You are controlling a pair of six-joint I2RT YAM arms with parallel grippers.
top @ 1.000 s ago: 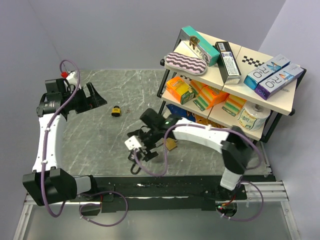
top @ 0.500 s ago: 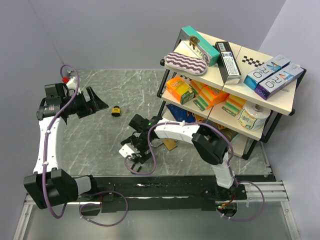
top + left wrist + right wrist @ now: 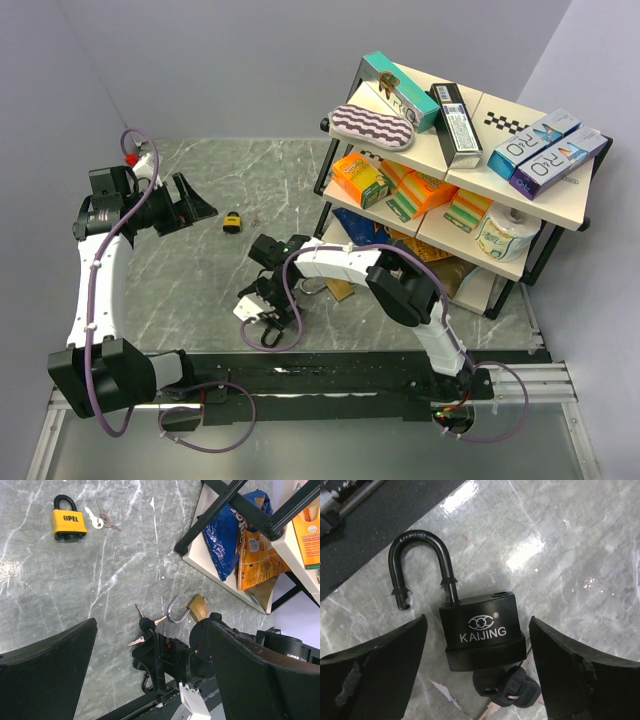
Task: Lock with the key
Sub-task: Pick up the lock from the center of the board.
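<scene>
A black KAIJING padlock (image 3: 482,630) lies flat on the marble table, its shackle (image 3: 420,562) swung open. A bunch of black-headed keys (image 3: 507,687) rests against its base; I cannot tell whether one is in the keyhole. My right gripper (image 3: 477,630) hangs open over it, one finger (image 3: 380,675) on each side of the body, with gaps showing on both sides. In the top view that gripper (image 3: 266,314) is near the front edge, with the shackle (image 3: 270,338) poking out below it. My left gripper (image 3: 190,205) is open and empty, raised at the back left.
A yellow OPEL padlock (image 3: 68,522) lies with its keys (image 3: 102,519) at the back. A brass padlock (image 3: 198,607) with an open shackle lies by the shelf rack (image 3: 450,150), which is loaded with boxes. The black base rail (image 3: 330,375) runs along the front edge.
The right arm has lowered its gripper down over the black padlock. The left arm has shifted only slightly.
</scene>
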